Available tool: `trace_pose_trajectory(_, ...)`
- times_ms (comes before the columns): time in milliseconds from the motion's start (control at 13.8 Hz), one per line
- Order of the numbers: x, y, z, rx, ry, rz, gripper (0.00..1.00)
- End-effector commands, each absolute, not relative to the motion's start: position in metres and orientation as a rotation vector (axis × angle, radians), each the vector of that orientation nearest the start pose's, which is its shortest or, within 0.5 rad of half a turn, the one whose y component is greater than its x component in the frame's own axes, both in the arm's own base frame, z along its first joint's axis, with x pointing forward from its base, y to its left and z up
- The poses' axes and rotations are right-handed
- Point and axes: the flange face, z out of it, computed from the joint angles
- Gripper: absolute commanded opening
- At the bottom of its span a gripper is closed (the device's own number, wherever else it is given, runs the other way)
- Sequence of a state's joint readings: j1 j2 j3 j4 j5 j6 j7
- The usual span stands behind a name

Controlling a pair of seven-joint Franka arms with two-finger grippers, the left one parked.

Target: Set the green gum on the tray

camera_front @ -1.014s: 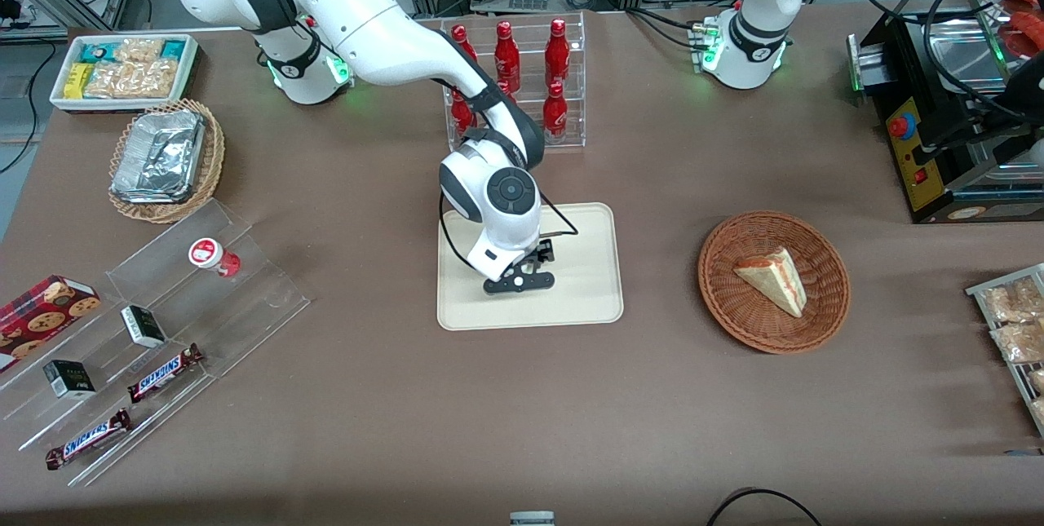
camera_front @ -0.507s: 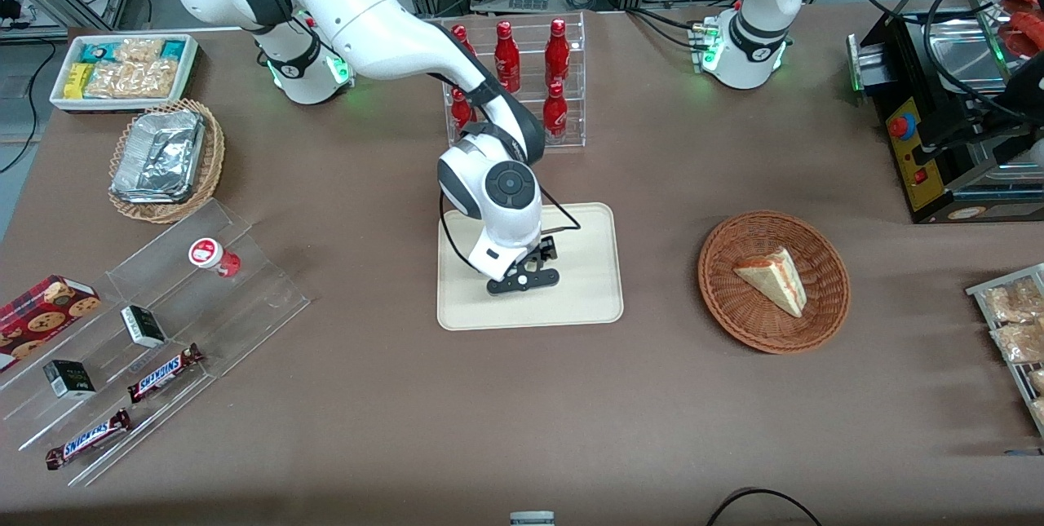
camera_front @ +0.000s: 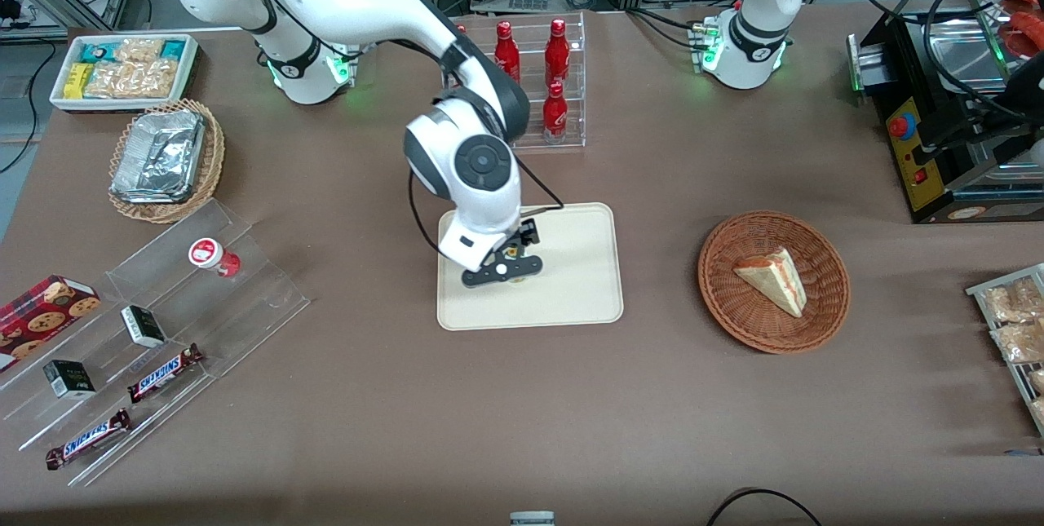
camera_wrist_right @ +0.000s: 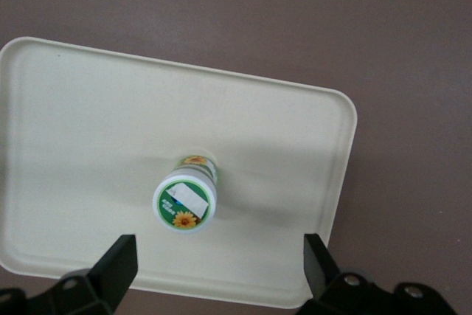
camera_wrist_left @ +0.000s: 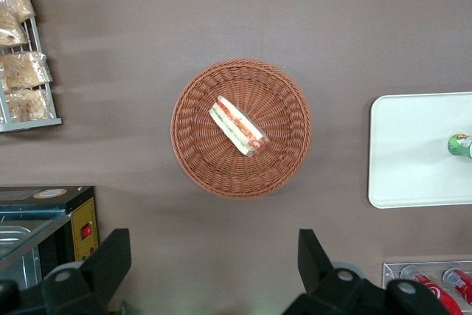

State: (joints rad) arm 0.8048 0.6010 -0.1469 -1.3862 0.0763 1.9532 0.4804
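Gum (camera_wrist_right: 185, 201), one bottle, stands upright on the single tray (camera_wrist_right: 66, 108), clear of its rim. Placement looks finished. The gripper (camera_wrist_right: 214, 267) hangs above the bottle, fingers spread wide and holding nothing. Next move is likely a straight lift away, without clipping the lid.

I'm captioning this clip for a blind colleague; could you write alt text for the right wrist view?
Seen from above, the green gum stands upright on the cream tray, its round lid showing a green and yellow label. The open gripper hangs above the bottle, its two dark fingers spread wide apart and touching nothing. Brown table surrounds the tray.
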Motion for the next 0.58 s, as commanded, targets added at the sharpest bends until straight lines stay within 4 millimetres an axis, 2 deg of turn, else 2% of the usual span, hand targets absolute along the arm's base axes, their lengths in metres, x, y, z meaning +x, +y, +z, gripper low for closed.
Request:
trace_pose_trajectory(0,0.558,0.433,0.397,-3.138,-0.275,0.046,1.00)
trace_pose_trajectory(145,0.561,0.411,0.427,-3.131,-0.302,0.061,1.00)
trace_pose_trajectory(507,0.563,0.359,0.485,-3.141,-0.249,0.113,1.00)
